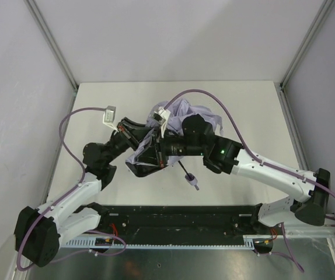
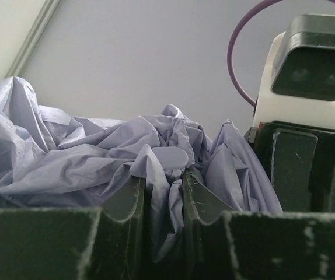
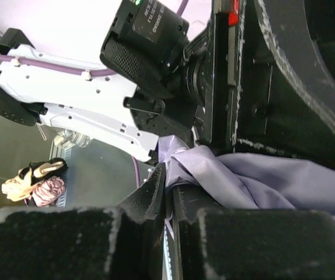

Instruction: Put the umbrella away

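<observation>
The umbrella (image 1: 186, 111) is held up in both grippers as a crumpled lavender canopy over the middle of the table. Its thin black shaft (image 1: 185, 171) sticks out toward the near edge and ends in a small pale handle (image 1: 194, 184). My left gripper (image 1: 147, 140) reaches in from the left. In the left wrist view its jaws (image 2: 163, 181) are shut on a fold of the umbrella fabric (image 2: 86, 157). My right gripper (image 1: 141, 164) crosses over from the right, just below the left one. In the right wrist view it (image 3: 170, 182) pinches an edge of the fabric (image 3: 272, 181).
The white table (image 1: 255, 111) is boxed in by grey walls with metal corner posts. A black base rail (image 1: 173, 219) runs along the near edge. Both wrists crowd together over the canopy's left side. A pink and cream bundle (image 3: 39, 184) lies off the table.
</observation>
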Controlling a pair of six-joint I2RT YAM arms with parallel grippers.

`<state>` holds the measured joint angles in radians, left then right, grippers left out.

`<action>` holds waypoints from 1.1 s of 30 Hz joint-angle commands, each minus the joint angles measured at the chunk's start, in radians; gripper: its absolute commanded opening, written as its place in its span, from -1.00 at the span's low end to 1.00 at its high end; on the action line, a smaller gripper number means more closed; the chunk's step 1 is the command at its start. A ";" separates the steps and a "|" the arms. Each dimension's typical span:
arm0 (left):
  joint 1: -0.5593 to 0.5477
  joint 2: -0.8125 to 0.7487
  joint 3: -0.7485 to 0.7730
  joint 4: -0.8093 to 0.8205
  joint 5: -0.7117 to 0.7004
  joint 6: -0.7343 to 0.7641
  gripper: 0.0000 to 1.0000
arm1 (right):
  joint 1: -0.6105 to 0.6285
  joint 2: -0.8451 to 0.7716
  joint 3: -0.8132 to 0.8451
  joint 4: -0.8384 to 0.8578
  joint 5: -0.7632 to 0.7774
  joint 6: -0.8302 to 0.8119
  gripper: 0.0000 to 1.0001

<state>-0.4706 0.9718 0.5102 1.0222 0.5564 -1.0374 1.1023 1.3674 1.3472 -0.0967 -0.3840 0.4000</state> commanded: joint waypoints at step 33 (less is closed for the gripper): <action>0.098 0.169 0.110 0.055 0.175 -0.222 -1.00 | -0.316 -0.494 -0.096 -0.428 0.309 -0.064 0.57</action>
<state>-0.3809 1.1717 0.5667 1.0069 0.7174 -1.2316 0.9417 0.9070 1.3155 -0.4671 -0.0837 0.2874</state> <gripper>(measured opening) 0.225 0.756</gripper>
